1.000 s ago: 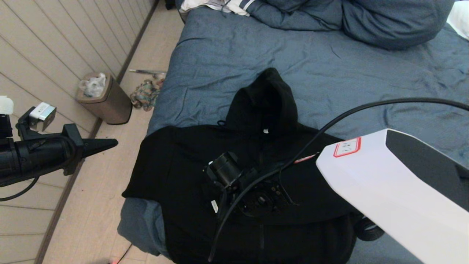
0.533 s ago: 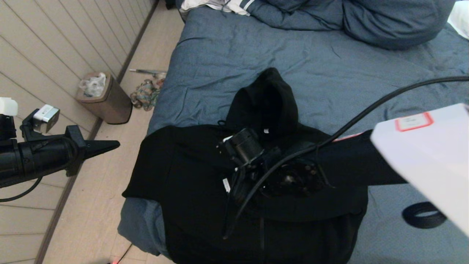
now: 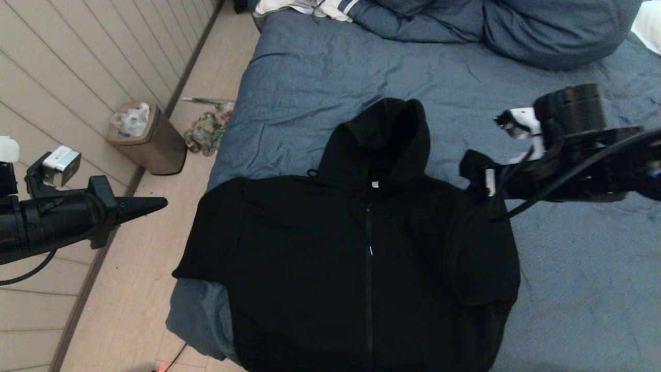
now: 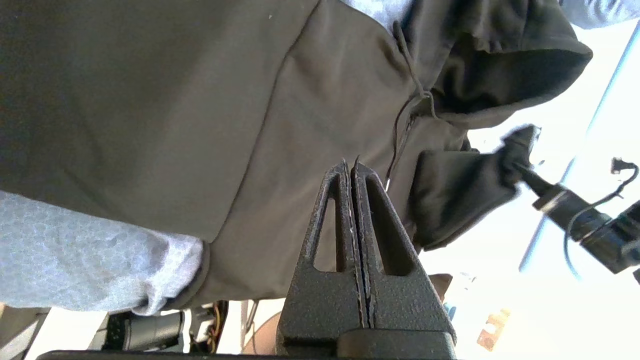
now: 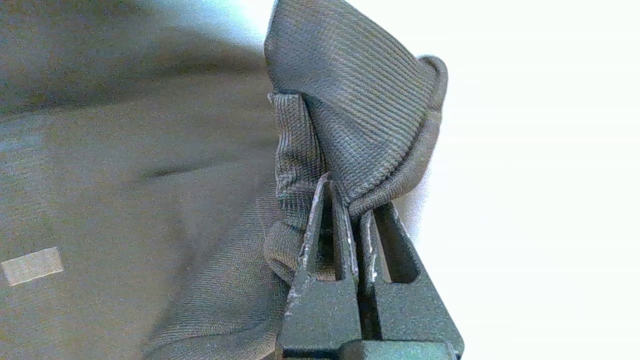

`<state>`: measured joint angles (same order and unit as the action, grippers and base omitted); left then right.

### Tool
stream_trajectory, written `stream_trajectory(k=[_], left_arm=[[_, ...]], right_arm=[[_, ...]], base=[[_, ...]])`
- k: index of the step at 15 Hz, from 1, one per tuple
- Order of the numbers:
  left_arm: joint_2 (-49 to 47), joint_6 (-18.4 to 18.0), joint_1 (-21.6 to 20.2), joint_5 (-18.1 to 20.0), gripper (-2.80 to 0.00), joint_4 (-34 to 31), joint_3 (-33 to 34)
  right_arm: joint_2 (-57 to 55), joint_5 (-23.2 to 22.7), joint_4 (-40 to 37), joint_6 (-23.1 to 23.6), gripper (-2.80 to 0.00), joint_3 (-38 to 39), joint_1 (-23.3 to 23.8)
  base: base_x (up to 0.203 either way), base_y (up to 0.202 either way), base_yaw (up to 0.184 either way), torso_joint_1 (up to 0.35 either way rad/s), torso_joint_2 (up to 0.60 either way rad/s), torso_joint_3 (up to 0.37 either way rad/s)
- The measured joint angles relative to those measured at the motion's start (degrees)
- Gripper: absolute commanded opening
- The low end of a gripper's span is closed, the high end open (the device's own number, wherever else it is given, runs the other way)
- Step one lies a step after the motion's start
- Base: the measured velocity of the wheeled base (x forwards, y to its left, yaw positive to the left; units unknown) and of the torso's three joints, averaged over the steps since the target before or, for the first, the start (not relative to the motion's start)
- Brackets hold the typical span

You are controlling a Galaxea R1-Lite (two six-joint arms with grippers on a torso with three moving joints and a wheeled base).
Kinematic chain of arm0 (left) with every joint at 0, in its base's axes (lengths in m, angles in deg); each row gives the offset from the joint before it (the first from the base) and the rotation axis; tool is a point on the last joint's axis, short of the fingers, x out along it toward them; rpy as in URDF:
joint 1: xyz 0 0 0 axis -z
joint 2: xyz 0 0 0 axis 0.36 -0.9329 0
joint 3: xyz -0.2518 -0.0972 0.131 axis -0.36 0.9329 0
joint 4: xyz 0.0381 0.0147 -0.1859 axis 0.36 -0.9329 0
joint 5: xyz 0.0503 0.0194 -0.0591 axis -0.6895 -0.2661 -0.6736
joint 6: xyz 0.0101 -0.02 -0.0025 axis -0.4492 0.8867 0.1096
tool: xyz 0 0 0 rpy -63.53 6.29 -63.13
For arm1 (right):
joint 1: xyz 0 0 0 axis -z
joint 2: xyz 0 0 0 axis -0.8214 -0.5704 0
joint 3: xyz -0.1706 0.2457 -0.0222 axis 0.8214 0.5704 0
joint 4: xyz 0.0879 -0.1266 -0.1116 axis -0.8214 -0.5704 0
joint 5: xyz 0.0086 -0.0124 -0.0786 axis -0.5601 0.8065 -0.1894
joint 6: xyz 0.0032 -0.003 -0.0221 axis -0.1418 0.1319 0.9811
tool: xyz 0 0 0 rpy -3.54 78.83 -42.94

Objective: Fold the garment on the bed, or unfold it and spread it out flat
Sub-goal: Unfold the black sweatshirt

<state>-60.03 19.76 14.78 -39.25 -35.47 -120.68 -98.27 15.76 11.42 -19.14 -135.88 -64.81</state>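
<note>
head view: the right gripper (image 3: 472, 178) has swung off the hoodie's (image 3: 356, 248) chest out to its right shoulder and is now lifting a sleeve cuff away from the body, so the folded-in sleeve is starting to open out, which i judge to be unfolding. one hoodie, front up, lies at the near left corner of the bed (image 3: 361, 72); one bin (image 3: 147, 137) stands on the floor. the left gripper (image 3: 150, 203) hangs parked over the floor, clenched on nothing.

left wrist view: two fingers (image 4: 332, 210) pressed together, empty, hoodie beyond.

right wrist view: fingers (image 5: 325, 235) pinch the ribbed cuff (image 5: 360, 115).
</note>
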Motion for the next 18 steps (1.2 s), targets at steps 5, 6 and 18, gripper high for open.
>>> stream_trajectory(k=[5,6,18], left_arm=[[0.6,0.0,0.1,0.1,-2.8,0.2,0.8],[0.7,0.0,0.1,0.1,-2.8,0.2,1.0],[0.1,-0.1,0.9,0.8,-2.8,0.2,1.4]], right_arm=[[4.9,-13.4,0.8,6.0,-2.8,4.0,29.1],[4.4,-16.4,1.7,6.7,-2.8,3.5,34.0],[-11.3,-28.2,6.2,14.3,-2.8,-9.8,55.4]], base=[[0.0,0.0,0.0,0.0,0.0,0.0],[0.0,0.0,0.0,0.0,0.0,0.0],[0.0,0.0,0.0,0.0,0.0,0.0]])
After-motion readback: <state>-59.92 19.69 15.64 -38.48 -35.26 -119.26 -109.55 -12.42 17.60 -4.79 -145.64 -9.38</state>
